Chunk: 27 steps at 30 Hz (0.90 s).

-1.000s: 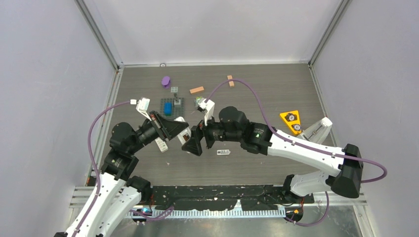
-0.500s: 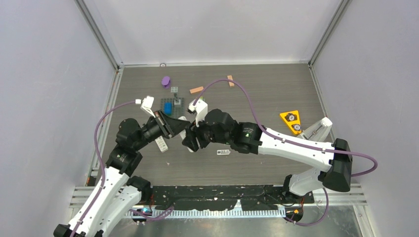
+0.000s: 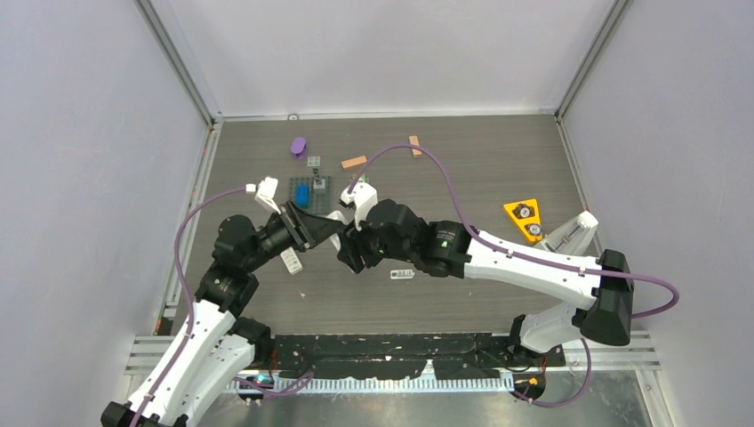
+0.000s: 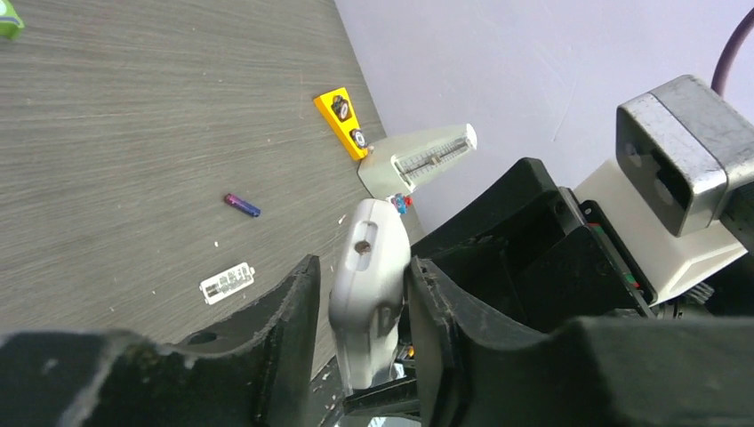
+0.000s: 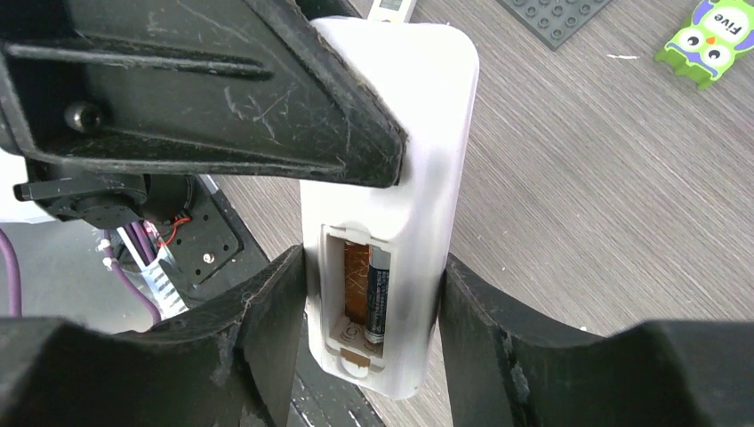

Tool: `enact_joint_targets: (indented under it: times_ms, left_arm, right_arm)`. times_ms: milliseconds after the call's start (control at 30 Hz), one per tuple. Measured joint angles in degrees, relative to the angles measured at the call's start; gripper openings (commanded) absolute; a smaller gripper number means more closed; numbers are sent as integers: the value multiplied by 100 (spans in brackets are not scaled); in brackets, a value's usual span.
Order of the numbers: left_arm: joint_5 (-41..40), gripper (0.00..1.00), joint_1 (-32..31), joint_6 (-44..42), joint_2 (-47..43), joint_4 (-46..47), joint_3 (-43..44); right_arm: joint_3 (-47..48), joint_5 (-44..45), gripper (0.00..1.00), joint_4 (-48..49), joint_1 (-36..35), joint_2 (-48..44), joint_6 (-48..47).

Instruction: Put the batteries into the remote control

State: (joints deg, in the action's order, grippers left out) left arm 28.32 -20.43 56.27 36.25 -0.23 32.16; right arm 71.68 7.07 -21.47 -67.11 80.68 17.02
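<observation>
A white remote point(image 5: 418, 116) is held up off the table between both arms. My left gripper point(image 4: 360, 267) is shut on one end of it, and its black finger point(image 5: 267, 98) lies across the remote in the right wrist view. My right gripper point(image 5: 372, 258) is shut on the other end, a finger against each side. The open battery bay faces the right wrist camera with one dark battery point(image 5: 378, 298) lying in it beside an empty slot. A purple battery point(image 4: 242, 205) lies loose on the table. From above, both grippers point(image 3: 342, 240) meet over the table's middle.
A second white remote point(image 3: 291, 261) lies under the left arm. A small white label piece point(image 3: 402, 274), a yellow triangle point(image 3: 525, 220), a white wedge point(image 3: 573, 233), a grey brick plate point(image 3: 308, 191), a purple lump point(image 3: 299, 146), tan blocks point(image 3: 354, 162) and a green owl card point(image 5: 716, 40) are scattered around.
My right gripper has closed on the remote, and its fingers now sit around the remote's end. The left gripper shifted a little to the right.
</observation>
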Motion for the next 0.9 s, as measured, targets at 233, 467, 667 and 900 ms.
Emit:
enact_joint_targets:
  times_ms: [233,467,667,900]
  left_arm:
    - [199,0,20,26,-55,125,-114]
    - [144,0,31,-140,-116,118,-190]
    - [70,0,155,-240,-107,74,-341]
    - [330,0,356,-291,-42,221,-444]
  right_arm:
    - [0,-127,47,-131,22,7,-11]
    - [-160,-247,82,-72,142,-83,162]
    - [-870,-413,83,50,785,-894,514]
    - [-1526,-579,70,-17,2000,-1707,688]
